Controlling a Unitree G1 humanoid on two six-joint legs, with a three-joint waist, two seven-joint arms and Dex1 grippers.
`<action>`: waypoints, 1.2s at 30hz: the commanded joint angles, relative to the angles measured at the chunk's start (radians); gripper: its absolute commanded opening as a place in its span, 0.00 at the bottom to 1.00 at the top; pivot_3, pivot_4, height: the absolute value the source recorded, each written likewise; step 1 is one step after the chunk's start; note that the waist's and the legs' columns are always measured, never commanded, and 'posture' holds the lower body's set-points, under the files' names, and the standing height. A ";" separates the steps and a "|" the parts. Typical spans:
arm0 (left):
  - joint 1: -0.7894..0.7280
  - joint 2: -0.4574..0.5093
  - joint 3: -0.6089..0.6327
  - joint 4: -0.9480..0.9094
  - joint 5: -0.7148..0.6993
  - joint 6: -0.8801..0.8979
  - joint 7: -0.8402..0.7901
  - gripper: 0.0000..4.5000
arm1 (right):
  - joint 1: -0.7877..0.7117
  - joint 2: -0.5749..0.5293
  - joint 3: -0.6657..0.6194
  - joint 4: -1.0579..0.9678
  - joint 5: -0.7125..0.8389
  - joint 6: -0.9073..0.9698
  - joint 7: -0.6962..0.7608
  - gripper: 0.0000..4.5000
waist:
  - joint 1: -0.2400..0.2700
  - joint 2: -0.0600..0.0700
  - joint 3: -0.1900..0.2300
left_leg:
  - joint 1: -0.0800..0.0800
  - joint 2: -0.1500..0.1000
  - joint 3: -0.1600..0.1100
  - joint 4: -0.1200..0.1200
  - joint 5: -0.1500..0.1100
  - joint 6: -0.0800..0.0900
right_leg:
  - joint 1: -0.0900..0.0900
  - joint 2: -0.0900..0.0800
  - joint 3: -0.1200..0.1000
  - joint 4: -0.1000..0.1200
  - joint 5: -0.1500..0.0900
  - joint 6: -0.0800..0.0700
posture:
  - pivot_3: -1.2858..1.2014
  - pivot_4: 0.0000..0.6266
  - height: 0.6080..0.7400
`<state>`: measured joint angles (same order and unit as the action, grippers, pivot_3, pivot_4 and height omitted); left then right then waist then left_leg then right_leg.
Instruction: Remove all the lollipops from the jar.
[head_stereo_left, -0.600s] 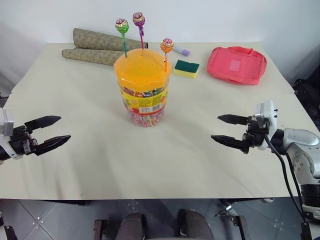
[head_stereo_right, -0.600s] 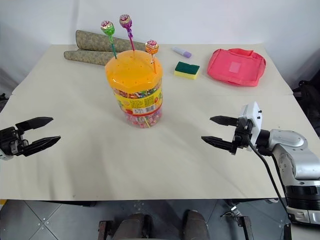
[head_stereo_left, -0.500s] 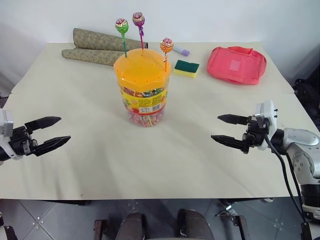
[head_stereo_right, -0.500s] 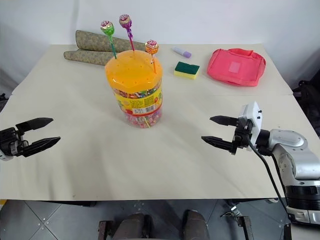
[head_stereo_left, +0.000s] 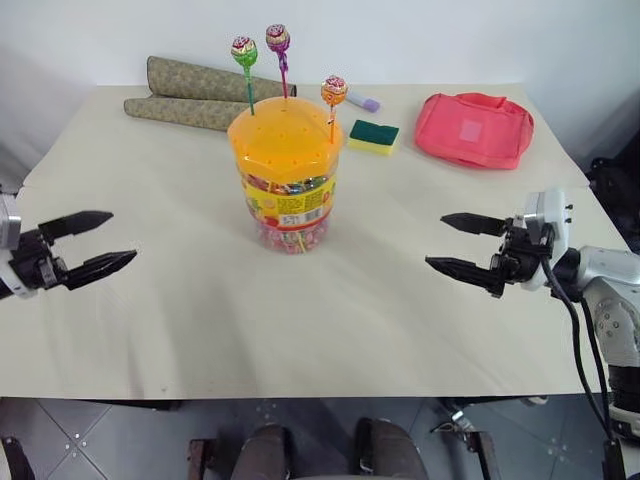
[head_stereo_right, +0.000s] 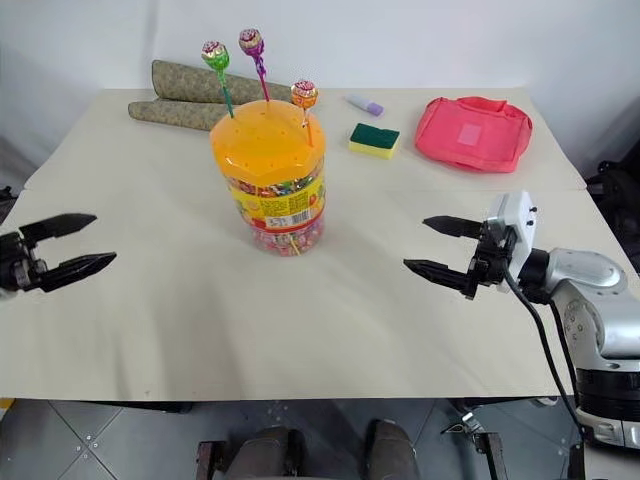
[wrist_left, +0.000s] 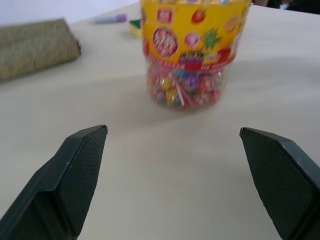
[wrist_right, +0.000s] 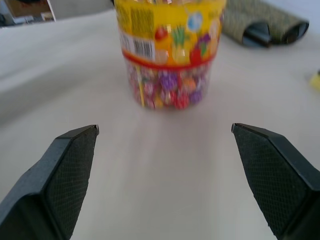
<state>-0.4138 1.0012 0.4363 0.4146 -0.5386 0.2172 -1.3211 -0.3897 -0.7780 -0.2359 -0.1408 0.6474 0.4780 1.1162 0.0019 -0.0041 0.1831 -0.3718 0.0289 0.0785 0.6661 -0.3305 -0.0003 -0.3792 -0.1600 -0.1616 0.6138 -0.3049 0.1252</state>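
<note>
Reaching: no lollipop is out yet; I judge the step in hand is bringing one arm in to the sticks above the jar (head_stereo_left: 286, 185).
Left gripper (head_stereo_left: 88, 243): at the left edge of the frame, over the table (head_stereo_left: 200, 320), fingers spread wide, holding nothing, well apart from the jar.
Right gripper (head_stereo_left: 462, 245): at right of centre, fingers spread wide too, empty, pointing toward the jar.
Jar place: upright, centre of the frame toward the top, between my two grippers.
Jar contents: bright wrapped candies packed behind the clear wall, under a yellow-red label.
Orange lid (head_stereo_left: 285, 140): on, dotted with small holes.
Green lollipop (head_stereo_left: 243, 50): stick planted in the lid at upper left, head high.
Purple lollipop (head_stereo_left: 277, 38): just beside the green one, tallest.
Orange lollipop (head_stereo_left: 334, 90): lowest, at the lid's right rim, nearest my right gripper.
Doing it well: I would rise to stick height, pinch one thin stick below the head, and pull straight up along it, so the jar does not tip.
Risk: a sideways tug may topple the jar.
</note>
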 joint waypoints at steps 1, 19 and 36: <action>-0.161 0.037 -0.078 -0.067 0.014 0.054 0.020 1.00 | -0.054 -0.014 -0.053 -0.106 0.087 0.049 -0.046 0.99 | 0.004 0.000 0.000 | -0.001 0.000 0.000 0.001 0.000 0.000 | 0.000 0.000 0.000 0.000 0.000 0.000 | 0.52 0.24 1.00; -0.895 -0.380 -0.320 0.504 0.208 -0.094 0.111 1.00 | -0.089 0.027 -0.084 -0.263 0.223 0.124 -0.233 0.99 | 0.010 -0.004 0.002 | -0.005 0.000 0.002 0.003 0.000 0.000 | -0.005 0.001 0.001 0.000 0.001 0.001 | 0.52 0.24 1.00; -1.017 -0.434 -0.256 0.633 0.227 -0.127 0.145 0.12 | -0.013 0.016 -0.130 -0.323 0.253 0.115 -0.317 1.00 | 0.012 -0.006 0.003 | -0.018 0.000 0.002 0.015 -0.001 0.001 | -0.016 0.001 0.002 0.008 0.001 0.001 | 0.52 0.24 1.00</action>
<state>-1.3820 0.5401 0.1575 1.0743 -0.3087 0.0927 -1.1794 -0.3987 -0.7466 -0.3319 -0.4335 0.8863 0.6107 0.7994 0.0136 -0.0100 0.1861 -0.3898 0.0289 0.0804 0.6809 -0.3311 0.0009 -0.3950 -0.1587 -0.1593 0.6215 -0.3041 0.1266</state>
